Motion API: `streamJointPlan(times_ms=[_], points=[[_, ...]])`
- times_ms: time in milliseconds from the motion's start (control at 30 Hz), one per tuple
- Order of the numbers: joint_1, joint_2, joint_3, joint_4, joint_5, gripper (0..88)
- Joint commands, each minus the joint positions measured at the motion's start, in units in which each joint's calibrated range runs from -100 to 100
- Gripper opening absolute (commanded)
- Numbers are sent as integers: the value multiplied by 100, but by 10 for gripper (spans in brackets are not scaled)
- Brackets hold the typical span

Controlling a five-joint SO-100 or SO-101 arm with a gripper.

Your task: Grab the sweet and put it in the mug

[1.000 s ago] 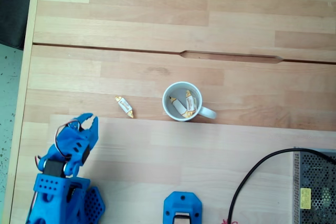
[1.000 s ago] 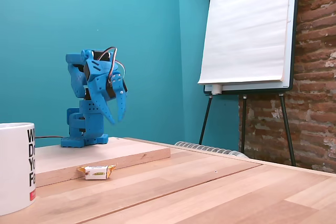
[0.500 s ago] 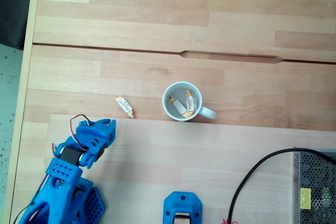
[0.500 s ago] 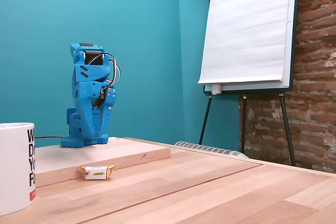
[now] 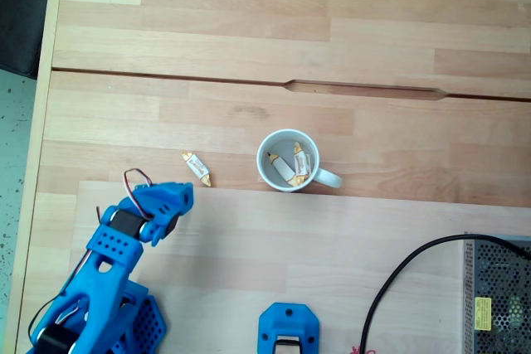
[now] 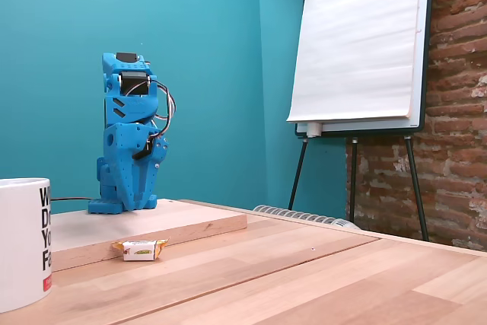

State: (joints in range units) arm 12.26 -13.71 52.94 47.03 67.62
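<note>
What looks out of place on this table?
One sweet lies loose on the wood, left of the mug in the top-down fixed view, while two others already sit inside. Nothing looks spilled or broken.

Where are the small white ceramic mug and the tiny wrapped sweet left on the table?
White ceramic mug [image 5: 267, 173]: top-down fixed view, on its rim.
Wrapped sweet on the table [image 5: 197, 168]: top-down fixed view, mid-wrapper.

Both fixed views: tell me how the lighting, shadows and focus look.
In a fixed view from above, soft even light, faint shadows beside the mug and the loose sweet, all sharp. In a fixed view from table height, the sweet and blue arm are crisp, the near mug slightly soft and cropped; no glare.
</note>
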Motion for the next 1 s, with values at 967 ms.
streamJointPlan(times_ms=[967], points=[[9, 1337, -1253, -74, 88, 176]])
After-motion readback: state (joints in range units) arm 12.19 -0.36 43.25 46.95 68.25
